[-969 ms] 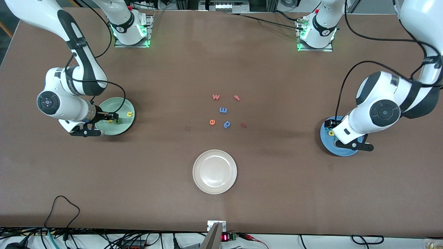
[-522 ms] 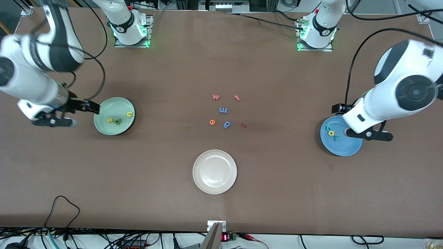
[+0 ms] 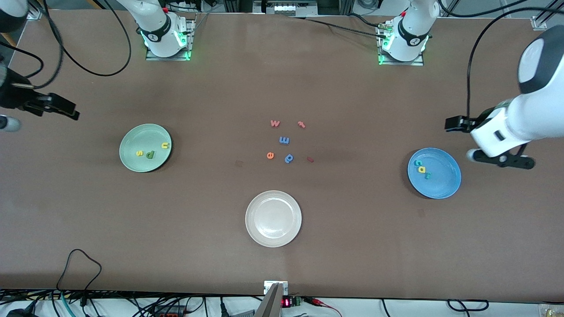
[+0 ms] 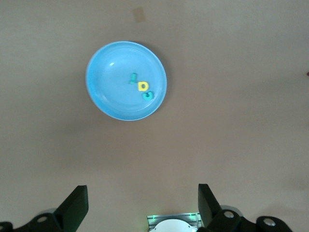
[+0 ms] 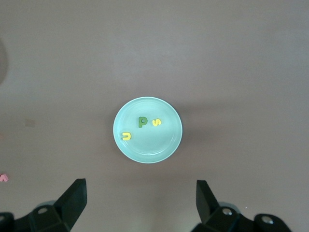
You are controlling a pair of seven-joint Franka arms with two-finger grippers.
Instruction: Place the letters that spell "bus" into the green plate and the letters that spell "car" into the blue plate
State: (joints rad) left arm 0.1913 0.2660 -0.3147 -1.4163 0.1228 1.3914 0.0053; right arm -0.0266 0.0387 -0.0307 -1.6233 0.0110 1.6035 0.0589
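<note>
Front view shows the green plate toward the right arm's end of the table, with the yellow u, the green p and the yellow s lying flat in its shallow dish, close together but apart. Toward the left arm's end sits the blue plate, holding the teal c, the yellow a and the teal t in a short row, nearly touching. Both words look sorted, so the task appears done.

The letters are small, chunky moulded plastic with a matte face; the plates are smooth, round and glossy, with low raised rims that keep the pieces from sliding out.

Between the plates, mid-table, the leftover letters lie scattered on the brown matte tabletop, and a cream plate sits nearer the camera, with nothing in it.

The right gripper hangs high over the table beside the green plate, fingers spread wide and holding nothing. The left gripper hovers likewise beside the blue plate, spread and empty. Both probably stand clear because nothing is left to carry.
</note>
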